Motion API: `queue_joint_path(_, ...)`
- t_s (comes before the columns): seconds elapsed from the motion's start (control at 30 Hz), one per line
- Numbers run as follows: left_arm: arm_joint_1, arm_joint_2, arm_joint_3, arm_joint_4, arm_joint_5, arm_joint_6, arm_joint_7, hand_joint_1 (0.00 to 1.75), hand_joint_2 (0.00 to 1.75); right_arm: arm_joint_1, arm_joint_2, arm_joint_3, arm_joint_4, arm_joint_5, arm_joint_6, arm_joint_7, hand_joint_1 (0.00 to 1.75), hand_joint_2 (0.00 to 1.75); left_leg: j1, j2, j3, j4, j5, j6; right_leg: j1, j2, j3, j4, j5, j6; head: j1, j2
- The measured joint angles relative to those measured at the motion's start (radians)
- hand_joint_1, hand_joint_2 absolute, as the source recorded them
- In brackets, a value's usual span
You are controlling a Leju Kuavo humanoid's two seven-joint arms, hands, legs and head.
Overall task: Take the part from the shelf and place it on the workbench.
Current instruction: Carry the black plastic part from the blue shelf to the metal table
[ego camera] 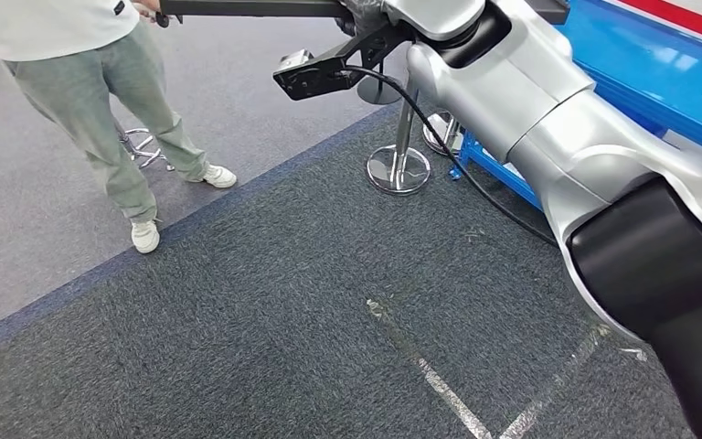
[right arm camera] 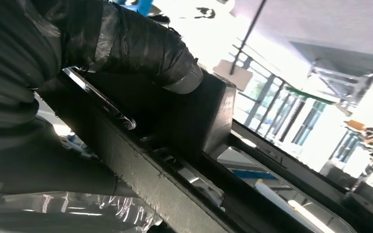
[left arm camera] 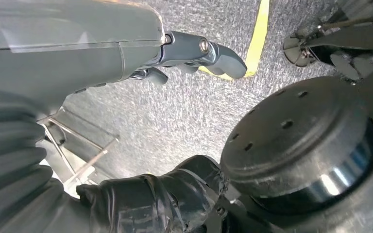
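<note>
Part [right arm camera: 194,121] gripped by right hand [right arm camera: 126,48], carried high above the carpet [ego camera: 283,302].
Its long axis is seen running sideways across the top of the head view, right arm [ego camera: 548,119] nearer; taped fingers [right arm camera: 141,46] are clamped over the dark bar. Left hand [left arm camera: 126,53] is held loosely apart over the floor, holding nothing. Person [ego camera: 101,82] is seen at the far end.

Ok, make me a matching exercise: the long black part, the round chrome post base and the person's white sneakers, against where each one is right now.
Things:
1. long black part
2. round chrome post base
3. white sneakers

Places:
A. on the light grey floor
B. on the dark carpet
C. gripped by the right hand

Pairs: 1-C, 2-B, 3-A
</note>
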Motion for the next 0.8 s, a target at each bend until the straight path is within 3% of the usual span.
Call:
queue_joint_path(0.07, -0.003, 0.002, 0.000, 0.000, -0.002, -0.001, 0.000, 0.00, 1.75, -0.005, 0.001, 0.000, 0.003, 0.003, -0.002, 0.003, 1.75, 1.75, -0.005, 0.034, 0.074, -0.131, 0.048, 0.001, 0.003, -0.021, 0.000, 0.008, -0.008, 0.009, -0.001, 0.000)
queue_joint_path(0.1, -0.004, 0.003, 0.000, 0.000, -0.004, -0.001, 0.000, 0.00, 1.75, -0.008, 0.002, 0.000, 0.005, 0.006, -0.003, 0.005, 1.75, 1.75, -0.009, 0.046, 0.100, -0.179, 0.060, 0.007, 0.006, -0.030, -0.001, 0.011, -0.012, 0.014, -0.001, 0.000)
queue_joint_path(0.17, -0.005, 0.004, 0.000, -0.001, -0.005, -0.002, -0.001, 0.00, 1.75, -0.014, 0.004, 0.000, 0.009, 0.009, -0.005, 0.010, 1.75, 1.75, -0.017, 0.048, 0.111, -0.209, 0.061, 0.024, 0.014, -0.046, -0.002, 0.014, -0.016, 0.023, 0.000, 0.000)
queue_joint_path(0.23, -0.003, 0.004, 0.000, -0.001, -0.005, -0.002, -0.001, 0.00, 1.75, -0.014, 0.007, 0.000, 0.013, 0.009, -0.005, 0.013, 1.75, 1.75, -0.015, 0.025, 0.106, -0.212, 0.065, 0.038, 0.014, -0.053, -0.002, 0.015, -0.021, 0.031, 0.003, 0.000)
queue_joint_path(0.3, -0.003, 0.005, 0.000, -0.003, -0.005, -0.002, -0.002, 0.00, 1.75, -0.014, 0.009, 0.000, 0.016, 0.010, -0.004, 0.015, 1.75, 1.75, -0.012, 0.005, 0.106, -0.215, 0.070, 0.052, 0.009, -0.012, -0.021, 0.059, -0.055, 0.038, 0.004, 0.000)
queue_joint_path(0.37, -0.006, 0.006, 0.000, -0.004, -0.005, -0.002, -0.002, 0.00, 1.75, -0.014, 0.010, 0.000, 0.020, 0.012, -0.002, 0.016, 1.75, 1.75, -0.013, -0.017, 0.106, -0.216, 0.072, 0.062, 0.007, 0.038, -0.075, 0.179, -0.117, 0.038, 0.005, 0.000)
queue_joint_path(0.43, -0.006, 0.006, 0.000, -0.004, -0.005, -0.002, -0.002, 0.00, 1.75, -0.011, 0.010, 0.000, 0.026, 0.013, 0.000, 0.016, 1.75, 1.75, -0.017, -0.043, 0.106, -0.216, 0.072, 0.066, 0.009, 0.051, -0.134, 0.295, -0.151, 0.035, 0.005, 0.000)
queue_joint_path(0.47, -0.006, 0.006, -0.001, -0.005, -0.006, -0.002, -0.002, 0.00, 1.75, -0.010, 0.010, 0.000, 0.028, 0.014, 0.002, 0.016, 1.75, 1.75, -0.019, -0.057, 0.106, -0.216, 0.072, 0.067, 0.010, 0.053, -0.144, 0.307, -0.142, 0.032, 0.005, 0.000)
queue_joint_path(0.53, -0.005, 0.006, -0.001, -0.005, -0.006, -0.002, -0.002, 0.00, 1.75, -0.010, 0.010, 0.000, 0.032, 0.015, 0.002, 0.016, 1.75, 1.75, -0.022, -0.085, 0.107, -0.215, 0.072, 0.067, 0.013, 0.064, -0.110, 0.215, -0.074, 0.020, 0.005, 0.000)
queue_joint_path(0.6, -0.006, 0.005, -0.001, -0.006, -0.006, -0.003, -0.003, 0.00, 1.75, -0.014, 0.011, 0.000, 0.033, 0.015, 0.002, 0.015, 1.75, 1.75, -0.021, -0.109, 0.105, -0.215, 0.074, 0.064, 0.014, 0.107, -0.050, 0.081, -0.012, 0.005, 0.003, 0.000)
queue_joint_path(0.67, -0.006, 0.004, -0.001, -0.007, -0.006, -0.004, -0.006, 0.00, 1.75, -0.018, 0.013, 0.000, 0.035, 0.017, 0.001, 0.012, 1.75, 1.75, -0.013, -0.130, 0.097, -0.216, 0.080, 0.056, 0.016, 0.130, -0.023, 0.024, 0.002, -0.003, 0.004, 0.000)
queue_joint_path(0.73, -0.003, 0.005, -0.001, -0.007, -0.006, -0.006, -0.007, 0.00, 1.75, -0.019, 0.019, 0.000, 0.036, 0.020, 0.000, 0.009, 1.75, 1.75, -0.007, -0.149, 0.091, -0.222, 0.086, 0.044, 0.015, 0.108, -0.015, 0.007, 0.005, -0.005, 0.007, 0.000)
queue_joint_path(0.77, -0.001, 0.005, -0.001, -0.008, -0.006, -0.006, -0.008, 0.00, 1.75, -0.019, 0.024, 0.000, 0.036, 0.021, -0.001, 0.009, 1.75, 1.75, -0.009, -0.140, 0.088, -0.221, 0.085, 0.039, 0.013, 0.095, -0.007, -0.005, 0.009, -0.006, 0.006, 0.000)
queue_joint_path(0.8, 0.000, 0.005, -0.002, -0.009, -0.006, -0.007, -0.008, 0.00, 1.75, -0.020, 0.027, 0.000, 0.037, 0.021, -0.001, 0.009, 1.75, 1.75, -0.012, -0.117, 0.082, -0.209, 0.076, 0.035, 0.009, 0.081, 0.001, -0.017, 0.013, -0.007, 0.004, 0.000)
